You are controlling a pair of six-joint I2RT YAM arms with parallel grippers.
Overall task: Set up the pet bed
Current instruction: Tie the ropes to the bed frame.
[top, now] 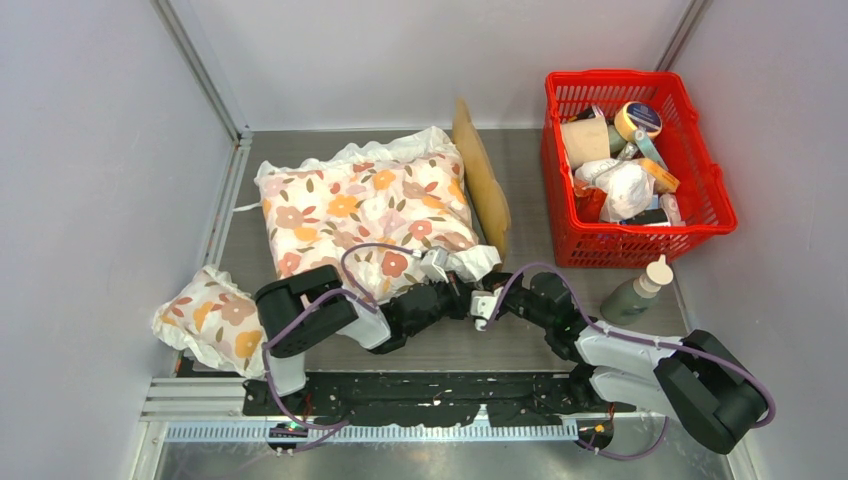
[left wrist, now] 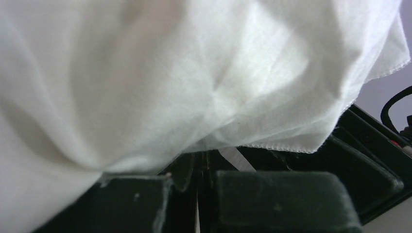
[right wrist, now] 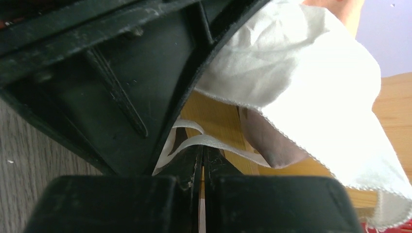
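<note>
The pet bed shows mainly as its light-wood headboard [top: 482, 180], standing on the right of the white floral cushion [top: 365, 210] that covers the rest. Both grippers meet at the cushion's near right corner. My left gripper [top: 455, 290] [left wrist: 201, 160] is shut under the white ruffle [left wrist: 170, 73], with a white tie strap [left wrist: 245, 158] running out from its tips. My right gripper [top: 482, 302] [right wrist: 203, 153] is shut on a white tie strap [right wrist: 214, 141] in front of the bed's wood frame [right wrist: 221, 121]. A bit of dark grey fabric [right wrist: 267, 141] peeks out below the ruffle [right wrist: 301, 73].
A small floral pillow [top: 210, 320] lies at the near left by the left arm's base. A red basket [top: 560, 215] full of items stands at the far right. An upright grey bottle [top: 635, 292] with a white cap stands near the right arm.
</note>
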